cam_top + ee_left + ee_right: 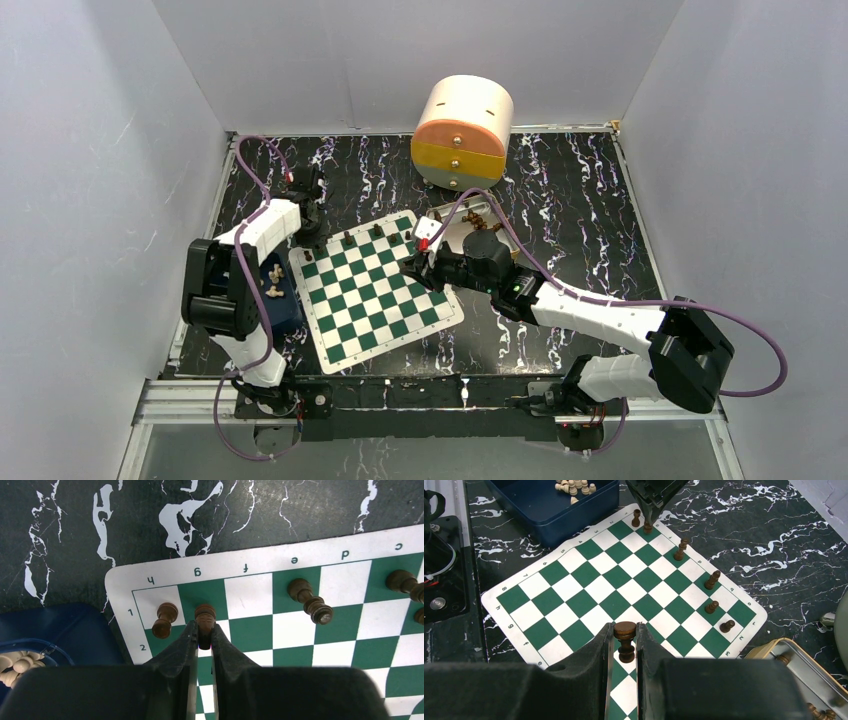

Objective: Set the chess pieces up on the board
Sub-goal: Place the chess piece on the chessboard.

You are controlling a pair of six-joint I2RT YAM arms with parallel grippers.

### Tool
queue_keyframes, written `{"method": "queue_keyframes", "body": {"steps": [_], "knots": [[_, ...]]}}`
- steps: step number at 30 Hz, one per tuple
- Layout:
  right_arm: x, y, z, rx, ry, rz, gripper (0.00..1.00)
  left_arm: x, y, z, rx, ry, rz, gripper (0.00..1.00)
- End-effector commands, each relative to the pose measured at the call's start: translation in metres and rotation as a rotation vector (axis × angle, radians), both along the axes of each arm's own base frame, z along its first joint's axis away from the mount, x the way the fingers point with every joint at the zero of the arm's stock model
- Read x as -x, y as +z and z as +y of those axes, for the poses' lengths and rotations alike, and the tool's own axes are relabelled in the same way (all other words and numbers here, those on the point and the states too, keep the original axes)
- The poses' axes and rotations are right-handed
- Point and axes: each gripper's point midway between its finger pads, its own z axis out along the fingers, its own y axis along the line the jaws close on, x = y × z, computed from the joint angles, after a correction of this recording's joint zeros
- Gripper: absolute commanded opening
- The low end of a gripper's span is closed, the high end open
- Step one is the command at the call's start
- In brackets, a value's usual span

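Starting from the chess pieces (711, 580), I see a few dark ones standing along the far edge of the board (345, 350) and none on its near rows. My left gripper (204, 630) is clamped on a piece (205, 614) one square in from the board's far-left corner, just beside a neighbour (165, 619). I cannot tell whether its base is down. My right gripper (625, 630) pinches a carried piece (626, 652) by its head above the board's right side, near the tin (824, 680). I judge two risks. Left fingers parting unevenly could drag the held piece into its neighbour. The carried piece, gripped so high, could swing and topple on landing.
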Motion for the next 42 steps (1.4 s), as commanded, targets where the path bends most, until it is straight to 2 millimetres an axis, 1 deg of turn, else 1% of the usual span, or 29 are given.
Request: {"method": "queue_keyframes", "body": {"steps": [1,8,11,13,15,20,22,24,27,30,32,34,35,36,39,41,42], "knots": [[0.003,0.025,0.004,-0.067,0.017,-0.03,0.12,-0.001,-0.004,0.006,-0.016,0.003,0.004,0.01],[0.003,0.022,0.004,-0.06,0.015,-0.028,0.13,-0.002,-0.013,0.01,-0.02,0.004,0.029,0.02],[0.002,0.02,0.004,-0.055,0.013,-0.025,0.13,-0.002,-0.015,0.011,-0.023,0.008,0.032,0.04],[0.002,0.02,0.004,-0.056,0.012,-0.026,0.13,-0.002,-0.015,0.012,-0.024,0.01,0.034,0.1],[0.002,0.021,0.004,-0.056,0.014,-0.026,0.14,-0.002,-0.014,0.012,-0.025,0.011,0.033,0.2],[0.003,0.018,0.005,-0.056,0.019,-0.011,0.14,-0.004,-0.001,0.009,-0.012,0.004,0.023,0.33],[0.006,0.017,0.006,-0.064,0.031,-0.001,0.14,-0.006,0.01,0.007,0.003,0.001,0.013,0.35],[0.009,0.018,0.007,-0.079,0.04,0.015,0.14,-0.008,0.025,0.002,0.031,-0.006,-0.011,0.37],[0.011,0.019,0.009,-0.104,0.035,0.056,0.14,-0.013,0.057,-0.012,0.109,-0.047,-0.078,0.38],[0.012,0.021,0.015,-0.099,0.027,0.142,0.14,-0.012,0.089,-0.039,0.246,-0.146,-0.149,0.39],[0.012,0.02,0.021,-0.094,0.02,0.213,0.13,-0.007,0.103,-0.055,0.333,-0.204,-0.191,0.39],[0.01,0.016,0.025,-0.087,0.001,0.302,0.13,0.001,0.114,-0.072,0.426,-0.268,-0.225,0.39],[0.008,0.015,0.027,-0.086,-0.01,0.359,0.13,0.008,0.12,-0.085,0.496,-0.318,-0.241,0.39],[0.007,0.007,0.029,-0.059,-0.023,0.417,0.13,0.014,0.125,-0.095,0.551,-0.363,-0.26,0.39],[0.003,0.001,0.031,-0.036,-0.042,0.561,0.13,0.038,0.141,-0.122,0.708,-0.541,-0.34,0.39],[-0.003,-0.001,0.027,-0.054,-0.035,0.686,0.13,0.053,0.151,-0.133,0.765,-0.662,-0.422,0.38],[-0.007,0.001,0.024,-0.088,-0.028,0.758,0.13,0.06,0.155,-0.136,0.771,-0.714,-0.471,0.38]]}}
